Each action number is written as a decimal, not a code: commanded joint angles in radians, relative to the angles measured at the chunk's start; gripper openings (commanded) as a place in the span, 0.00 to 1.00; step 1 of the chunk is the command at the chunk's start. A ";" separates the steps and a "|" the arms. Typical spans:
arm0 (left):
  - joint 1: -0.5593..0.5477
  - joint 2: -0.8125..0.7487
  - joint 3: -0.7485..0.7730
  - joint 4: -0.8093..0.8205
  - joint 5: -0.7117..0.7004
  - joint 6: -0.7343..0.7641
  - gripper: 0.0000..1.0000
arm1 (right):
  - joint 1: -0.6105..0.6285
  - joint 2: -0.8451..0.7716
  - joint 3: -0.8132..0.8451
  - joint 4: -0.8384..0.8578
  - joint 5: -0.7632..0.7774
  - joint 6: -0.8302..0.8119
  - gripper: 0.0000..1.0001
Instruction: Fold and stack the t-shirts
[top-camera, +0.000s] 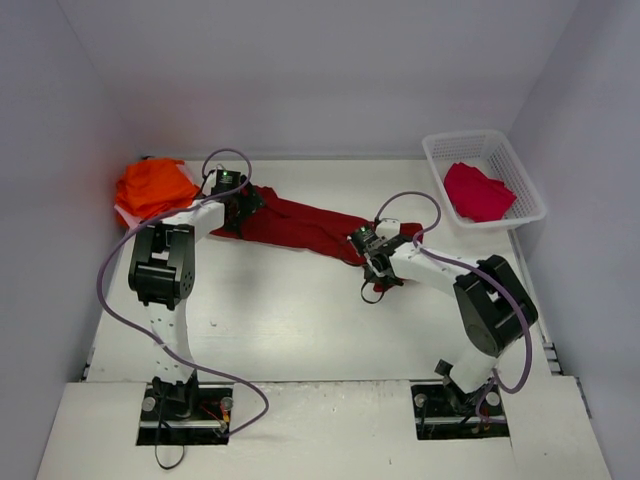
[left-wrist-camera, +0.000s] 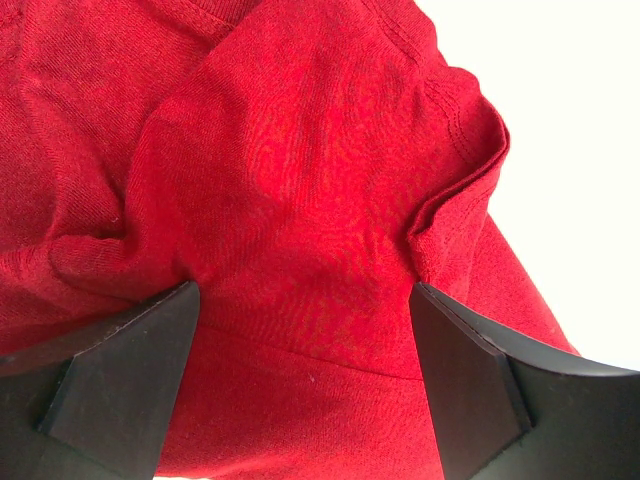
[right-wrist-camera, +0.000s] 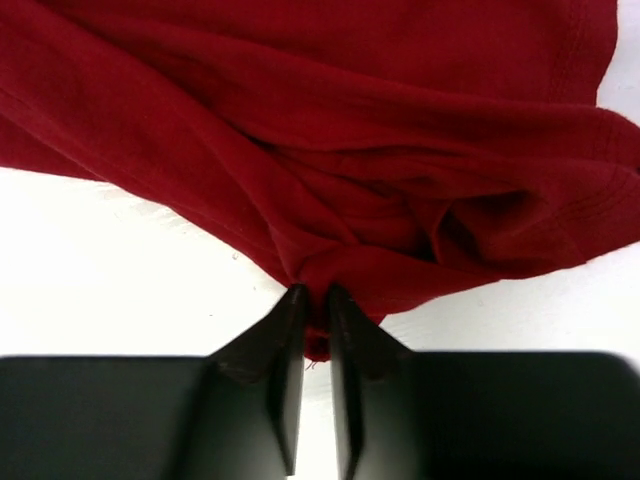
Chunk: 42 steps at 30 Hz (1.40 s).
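Observation:
The large dark red t-shirt lies stretched as a long band across the middle of the table. My left gripper is at its left end; in the left wrist view the jaws stand wide apart over the red cloth, gripping nothing. My right gripper is at the band's right end, and in the right wrist view it is shut on a bunched fold of the shirt. Bright orange t-shirts sit piled at the far left. A crimson t-shirt lies in the basket.
The white lattice basket stands at the far right against the wall. A pale edge shows under the orange pile. Grey walls close in the table on three sides. Purple cables loop off both arms.

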<state>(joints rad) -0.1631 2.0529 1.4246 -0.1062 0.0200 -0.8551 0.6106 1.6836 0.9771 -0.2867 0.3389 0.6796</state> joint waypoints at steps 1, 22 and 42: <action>0.011 -0.002 -0.039 -0.109 -0.008 0.010 0.82 | 0.008 -0.012 -0.002 0.006 0.026 0.011 0.10; 0.011 -0.004 -0.058 -0.109 -0.011 0.025 0.82 | -0.173 -0.088 0.259 -0.100 0.123 -0.166 0.00; 0.019 -0.007 -0.096 -0.093 -0.011 0.045 0.82 | -0.311 0.175 0.469 -0.042 0.134 -0.268 0.00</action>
<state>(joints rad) -0.1623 2.0331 1.3758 -0.0513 0.0246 -0.8379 0.3241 1.8553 1.3880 -0.3534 0.4305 0.4389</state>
